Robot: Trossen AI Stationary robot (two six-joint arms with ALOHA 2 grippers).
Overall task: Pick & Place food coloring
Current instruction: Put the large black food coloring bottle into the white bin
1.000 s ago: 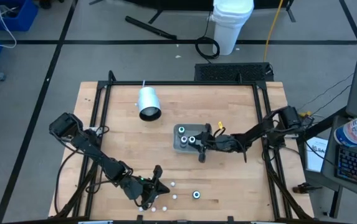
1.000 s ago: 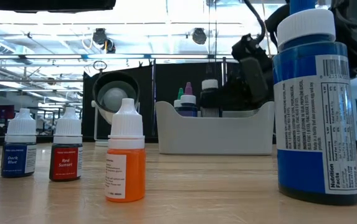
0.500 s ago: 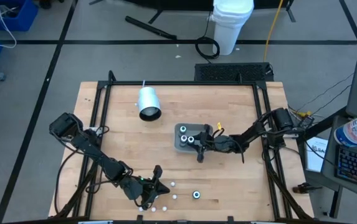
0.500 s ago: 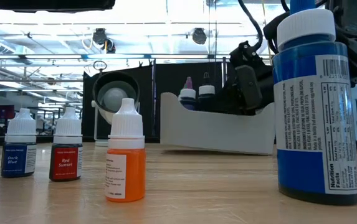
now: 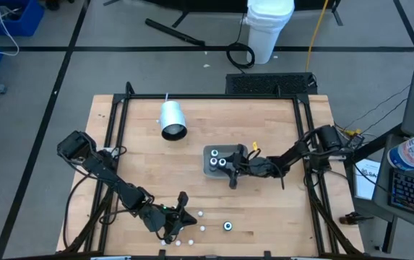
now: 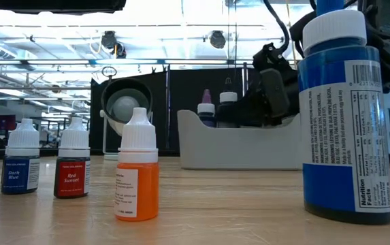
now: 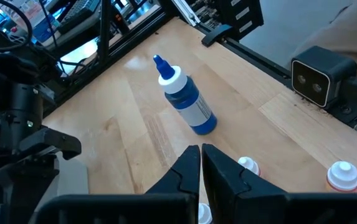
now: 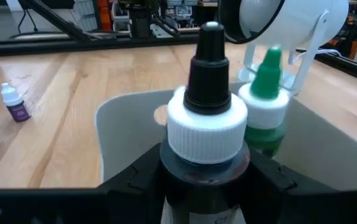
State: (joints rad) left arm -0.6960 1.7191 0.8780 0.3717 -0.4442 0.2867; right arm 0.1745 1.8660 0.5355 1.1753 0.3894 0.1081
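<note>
Beside the small bottles [image 5: 201, 214] near the front edge, left gripper [image 5: 183, 217] rests with fingers together. At the grey tray [image 5: 212, 167], right gripper [image 5: 230, 165] is part open around a black-tipped bottle [image 8: 207, 118], green-tipped bottle [image 8: 265, 102] just beyond.

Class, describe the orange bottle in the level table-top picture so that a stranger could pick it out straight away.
Start at the big blue bottle filling the right of the low view, then look left along the wooden table. The orange bottle stands upright there, nearer the camera than the grey tray. It alone has an orange body under its white dropper cap; its left neighbours read Red Sunset and Dark Blue.
</note>
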